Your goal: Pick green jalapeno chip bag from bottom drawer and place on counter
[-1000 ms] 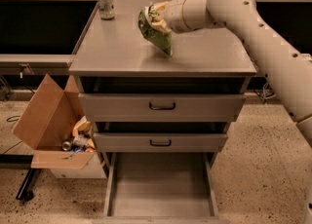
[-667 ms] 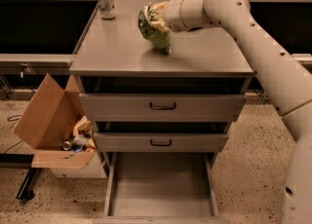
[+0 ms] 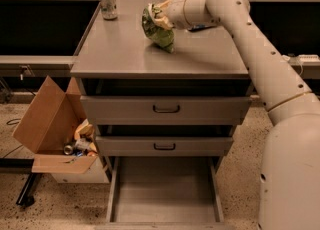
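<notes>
The surface (image 3: 120, 49), beside a cardboard box (image 3: 45, 119), is bearing a soda can (image 3: 107, 2); over it the tool (image 3: 159, 15) is releasing the green jalapeno chip bag (image 3: 160, 33).

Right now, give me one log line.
gripper: over counter, releasing green jalapeno chip bag | bottom drawer: open | soda can: counter back-left

A silver soda can (image 3: 107, 2) stands upright at the upper left of the frame, well left of my pincer (image 3: 161, 13) at upper centre. Mid-frame sit two grey fronts, the upper drawer (image 3: 200, 110) above the middle drawer (image 3: 200, 146), each with a black handle. At lower left an open cardboard box (image 3: 42, 119) holds litter (image 3: 77, 145) on the speckled floor (image 3: 240, 174).
</notes>
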You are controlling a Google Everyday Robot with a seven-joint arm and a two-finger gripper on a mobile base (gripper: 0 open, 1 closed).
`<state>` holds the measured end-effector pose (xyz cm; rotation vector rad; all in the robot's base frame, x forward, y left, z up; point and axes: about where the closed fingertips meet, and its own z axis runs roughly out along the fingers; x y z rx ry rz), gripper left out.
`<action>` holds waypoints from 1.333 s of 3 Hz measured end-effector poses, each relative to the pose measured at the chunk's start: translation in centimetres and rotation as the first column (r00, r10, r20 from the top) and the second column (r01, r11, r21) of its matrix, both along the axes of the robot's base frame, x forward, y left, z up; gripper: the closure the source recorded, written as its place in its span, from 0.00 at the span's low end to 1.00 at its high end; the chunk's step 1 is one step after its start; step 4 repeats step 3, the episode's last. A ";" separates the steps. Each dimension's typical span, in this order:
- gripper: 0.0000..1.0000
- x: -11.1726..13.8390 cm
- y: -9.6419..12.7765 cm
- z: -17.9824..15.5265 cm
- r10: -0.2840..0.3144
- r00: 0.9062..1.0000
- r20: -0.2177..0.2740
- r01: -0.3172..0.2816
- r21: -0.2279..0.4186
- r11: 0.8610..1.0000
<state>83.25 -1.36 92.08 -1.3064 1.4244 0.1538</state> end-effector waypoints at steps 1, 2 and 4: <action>0.13 0.7 -0.1 -0.2 -0.003 1.000 -0.009 0.003 0.013 1.000; 0.00 1.1 -0.2 -0.1 -0.008 1.000 -0.015 0.008 0.025 1.000; 0.00 1.1 -0.2 -0.1 -0.008 1.000 -0.015 0.008 0.025 1.000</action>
